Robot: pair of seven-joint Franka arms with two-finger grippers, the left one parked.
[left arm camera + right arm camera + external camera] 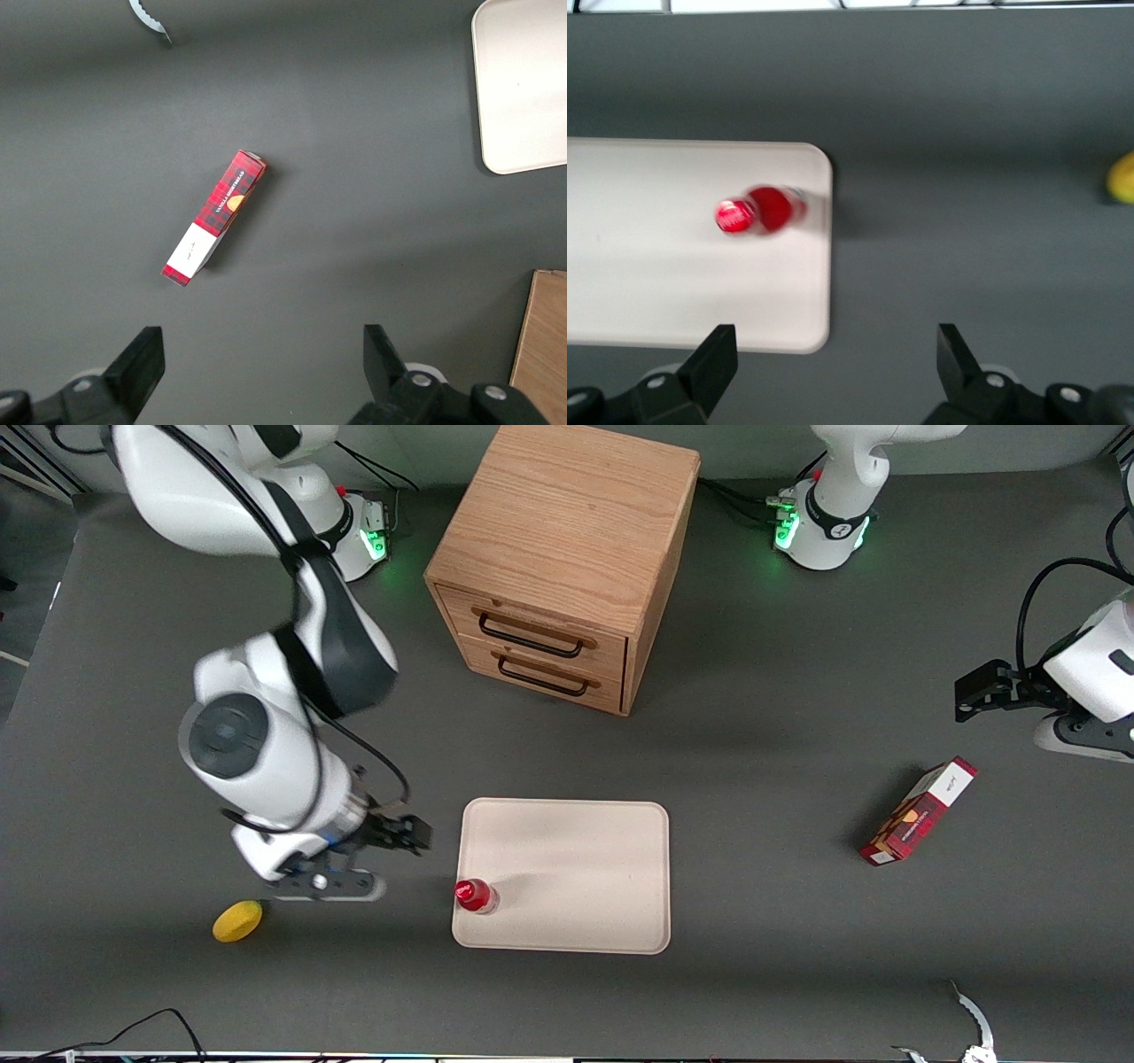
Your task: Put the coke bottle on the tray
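Grey table (753, 797): coke bottle (475, 895) upright on tray (576, 868); tool (332, 881) open, empty, beside lemon (237, 921).

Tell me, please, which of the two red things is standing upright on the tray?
The coke bottle, upright near the tray's edge closest to the open gripper; the red carton lies on the table.

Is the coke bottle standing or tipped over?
Standing: the coke bottle stands cap up on the tray; the open gripper is beside it.
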